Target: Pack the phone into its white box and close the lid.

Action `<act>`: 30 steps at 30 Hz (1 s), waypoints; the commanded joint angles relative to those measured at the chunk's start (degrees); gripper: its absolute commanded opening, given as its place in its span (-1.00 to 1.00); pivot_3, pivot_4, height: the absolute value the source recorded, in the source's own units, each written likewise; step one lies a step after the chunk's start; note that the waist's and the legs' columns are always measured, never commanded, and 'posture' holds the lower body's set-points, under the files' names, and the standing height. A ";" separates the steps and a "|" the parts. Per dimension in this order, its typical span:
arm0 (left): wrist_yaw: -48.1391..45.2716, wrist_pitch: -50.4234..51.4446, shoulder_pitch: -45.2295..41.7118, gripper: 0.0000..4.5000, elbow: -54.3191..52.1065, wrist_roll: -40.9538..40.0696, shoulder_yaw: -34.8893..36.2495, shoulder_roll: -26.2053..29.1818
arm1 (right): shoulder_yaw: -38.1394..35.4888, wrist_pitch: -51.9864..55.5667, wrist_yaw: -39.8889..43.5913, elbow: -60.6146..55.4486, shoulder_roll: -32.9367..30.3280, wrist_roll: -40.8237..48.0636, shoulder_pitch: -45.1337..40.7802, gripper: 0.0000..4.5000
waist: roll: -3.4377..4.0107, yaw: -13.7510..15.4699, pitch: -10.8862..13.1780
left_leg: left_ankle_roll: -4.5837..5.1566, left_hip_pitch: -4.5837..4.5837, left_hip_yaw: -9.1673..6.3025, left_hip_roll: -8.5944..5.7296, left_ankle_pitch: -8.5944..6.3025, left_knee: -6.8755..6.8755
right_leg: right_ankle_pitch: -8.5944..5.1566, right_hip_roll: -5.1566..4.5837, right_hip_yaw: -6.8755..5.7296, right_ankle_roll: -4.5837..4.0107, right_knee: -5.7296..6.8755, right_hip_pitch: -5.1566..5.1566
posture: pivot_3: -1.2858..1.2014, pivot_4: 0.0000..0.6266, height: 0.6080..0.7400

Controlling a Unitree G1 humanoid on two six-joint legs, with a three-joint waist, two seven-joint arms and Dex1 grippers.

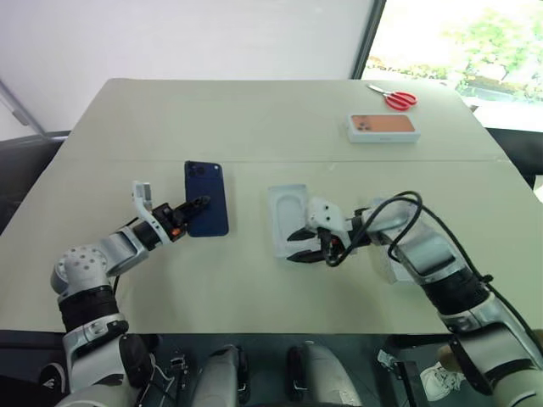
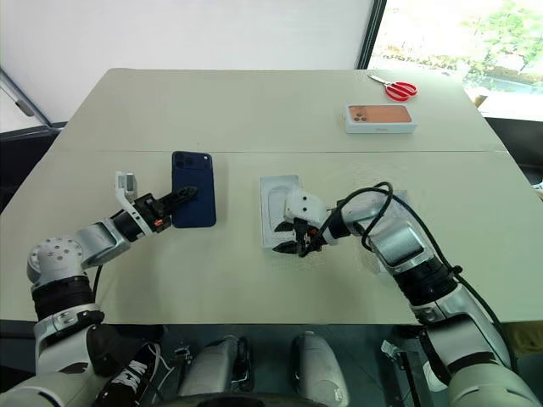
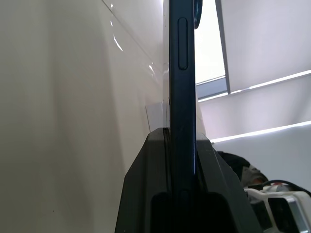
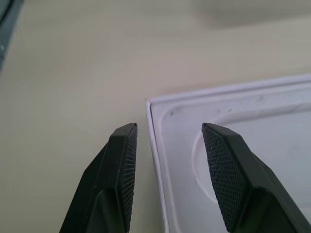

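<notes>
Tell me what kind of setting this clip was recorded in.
Probably an indoor lab or office workspace: a wide beige table beside a bright window, with red-handled scissors and a boxed phone package laid out as props.

The pale beige surface [image 1: 254, 119] carries a white box [image 1: 288, 219] near its middle. Red-handled scissors [image 1: 394, 97] and an orange-pictured phone box [image 1: 383, 127] lie at its far right.

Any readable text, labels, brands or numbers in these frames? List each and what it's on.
None readable.
Phone: plain dark back, no legible mark.
Far box with the orange phone picture: any print is too small to read.
White box: an embossed oval only, no lettering.
Scissors: no marking visible.
</notes>
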 commanded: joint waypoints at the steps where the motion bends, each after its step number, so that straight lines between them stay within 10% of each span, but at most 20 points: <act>1: -1.80 0.25 0.16 -1.00 -2.32 -3.16 0.10 0.96 | 0.32 -3.20 -0.53 1.14 -0.60 -2.29 -0.83 -0.03 | 0.00 0.30 0.00 | -0.01 0.00 -0.01 0.00 0.00 0.00 | 0.00 0.00 -0.02 0.00 0.00 0.00 | 0.03 -0.52 1.00; 10: -1.87 0.22 0.57 -1.00 -2.03 -4.14 -0.33 1.53 | 0.10 -2.75 1.84 1.46 -0.90 -1.86 -0.68 -0.03 | -0.03 0.41 0.02 | -0.01 0.00 -0.03 0.00 0.01 0.03 | 0.00 0.00 -0.06 0.00 -0.04 0.06 | 0.03 -0.52 1.00; 14: -1.88 0.29 0.53 -1.00 -2.45 -4.86 -0.30 1.08 | 0.36 -2.75 1.61 1.56 -0.74 -2.50 -0.53 -0.58 | -0.04 0.30 0.02 | 0.00 0.00 -0.05 0.01 0.01 0.06 | 0.00 0.00 -0.08 0.00 -0.03 0.08 | 0.03 -0.52 1.00; 30: -0.02 -1.55 -0.65 -1.00 -1.34 -5.37 0.17 1.37 | 1.44 -3.78 -9.09 5.98 9.63 -6.52 -3.63 -0.58 | -0.04 0.04 0.01 | -0.09 0.05 -0.09 0.05 0.07 0.23 | 0.00 0.00 -0.18 0.00 0.16 0.16 | 0.03 -0.52 1.00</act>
